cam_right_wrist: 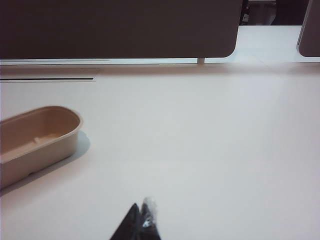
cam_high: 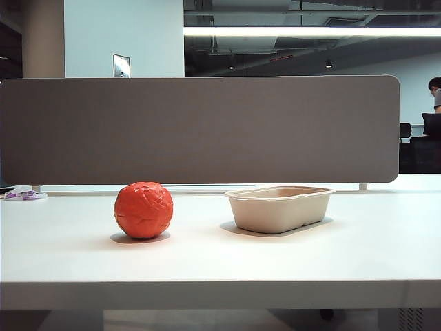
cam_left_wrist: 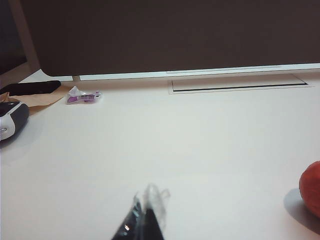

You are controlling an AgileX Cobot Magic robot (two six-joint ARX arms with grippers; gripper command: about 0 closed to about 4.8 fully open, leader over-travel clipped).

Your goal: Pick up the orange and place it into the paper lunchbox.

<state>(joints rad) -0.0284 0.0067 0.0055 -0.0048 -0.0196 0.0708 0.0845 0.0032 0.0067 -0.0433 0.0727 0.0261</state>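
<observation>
Left hand (cam_left_wrist: 142,220) and right hand (cam_right_wrist: 140,222) hang low over the table, fingertips pressed together.

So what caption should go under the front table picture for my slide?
Orange sits left of the empty paper lunchbox on the white table, no gripper in view.

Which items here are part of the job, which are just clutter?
Job: orange, lunchbox, left gripper and right gripper, both shut and hanging over bare table.
Clutter: purple wrapper, black-and-white device, grey divider.
</observation>
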